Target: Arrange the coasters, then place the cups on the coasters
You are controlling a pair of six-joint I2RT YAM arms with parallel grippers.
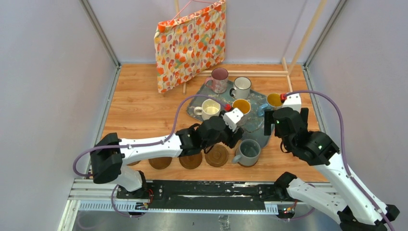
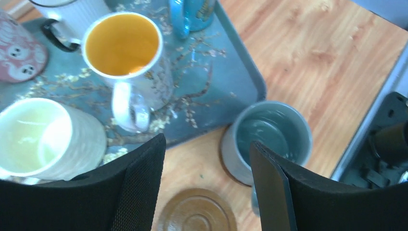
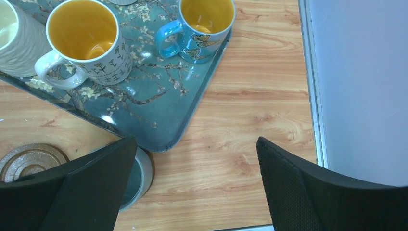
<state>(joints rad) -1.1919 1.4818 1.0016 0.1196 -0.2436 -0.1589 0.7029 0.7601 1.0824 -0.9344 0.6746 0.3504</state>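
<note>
While the left gripper (image 2: 207, 168) hangs over a bare coaster (image 2: 197, 214) with jaws spread and empty, grey mug (image 2: 267, 134) just right of it near the table's (image 1: 139, 110) front edge, seemingly sitting on another coaster (image 2: 226, 166), other mugs (image 2: 122, 45) up on the tray (image 3: 163, 110), right gripper (image 3: 195, 183) gaping too, nothing in it.

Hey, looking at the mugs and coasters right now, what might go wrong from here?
The left gripper hangs open right beside the grey mug on its dark-brown round coaster; a sideways swing might knock the mug off it.
On the blue-grey floral tray, the white mug with a yellow inside stands close to the cream ribbed mug, so reaching for one might bump the other.
The blue-handled mug stands near the tray's rim and might tip if nudged.
</note>
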